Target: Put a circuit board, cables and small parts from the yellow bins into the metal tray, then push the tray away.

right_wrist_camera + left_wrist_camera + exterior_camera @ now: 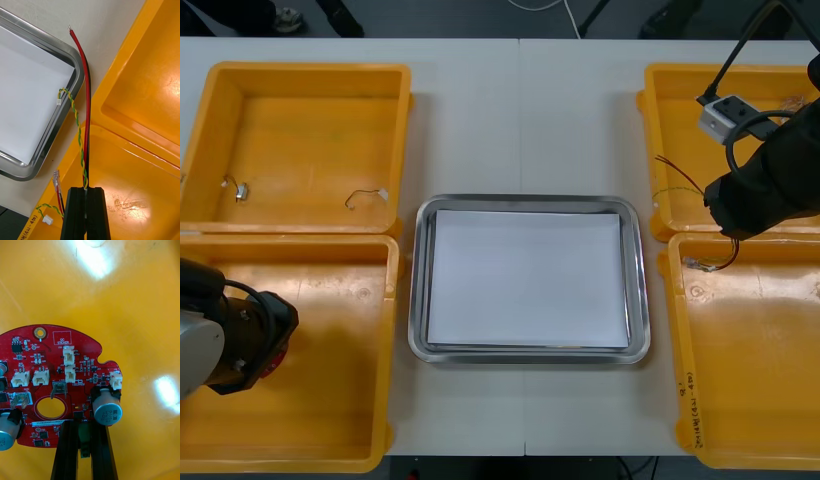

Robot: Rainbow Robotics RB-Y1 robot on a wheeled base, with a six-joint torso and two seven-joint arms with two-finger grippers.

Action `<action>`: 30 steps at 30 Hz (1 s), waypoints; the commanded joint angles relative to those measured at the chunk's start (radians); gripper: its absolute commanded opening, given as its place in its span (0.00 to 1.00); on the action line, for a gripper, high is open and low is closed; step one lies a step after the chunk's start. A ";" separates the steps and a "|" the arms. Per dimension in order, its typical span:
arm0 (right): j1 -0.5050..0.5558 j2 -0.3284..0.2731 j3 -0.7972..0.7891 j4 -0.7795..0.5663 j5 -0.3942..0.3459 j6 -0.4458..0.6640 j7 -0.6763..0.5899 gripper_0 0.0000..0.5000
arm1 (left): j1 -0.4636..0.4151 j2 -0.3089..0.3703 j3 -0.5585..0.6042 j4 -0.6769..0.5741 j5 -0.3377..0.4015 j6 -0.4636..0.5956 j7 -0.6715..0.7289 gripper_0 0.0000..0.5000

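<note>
The metal tray (416, 300) sits in the middle of the desk (520, 100), white inside, with nothing in it.

Left of the tray, over the nearer yellow bin (330, 420), the left hand (84, 444) is clamped at the edge of a round red circuit board (56, 375). Its fingers (65, 453) stand apart by the width of a green connector on it, gripping that just beside a silver cylinder (107, 411) mounted on the board. The board's component side faces the wrist camera, with the bin's floor behind it. Whether the board touches that floor I cannot tell.

Right of the tray, where the two bins on that side meet, the right hand (87, 210) is closed on two cables (85, 150) — its fingers are nearly together, with the thin strands pinched between them. The red-and-black cable (88, 86) runs straight out from the fingers past a corner of the tray, and its bare end lies over the desk just beside the rim. The twisted yellow-and-green cable (77, 120) winds along it, and its small white plug (59, 102) hangs over the tray's rim at the edge of the white inside. Short tails with small plugs hang beside the fingers, over the bin's rim.

In the farther bin (210, 120) left of the tray lie a small metal part (240, 188) and a short thin cable (365, 197), well apart.
</note>
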 commanded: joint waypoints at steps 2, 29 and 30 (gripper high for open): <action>-0.032 -0.020 0.006 -0.029 -0.004 0.005 -0.040 0.00 | -0.003 0.076 0.086 -0.067 0.063 0.067 -0.114 0.00; -0.032 -0.020 0.006 -0.029 -0.001 0.005 -0.043 0.00 | -0.201 0.290 0.146 -0.223 0.477 0.286 -0.420 0.00; -0.032 -0.020 0.006 -0.029 -0.001 0.005 -0.043 0.00 | -0.210 0.290 0.139 -0.226 0.477 0.286 -0.420 0.00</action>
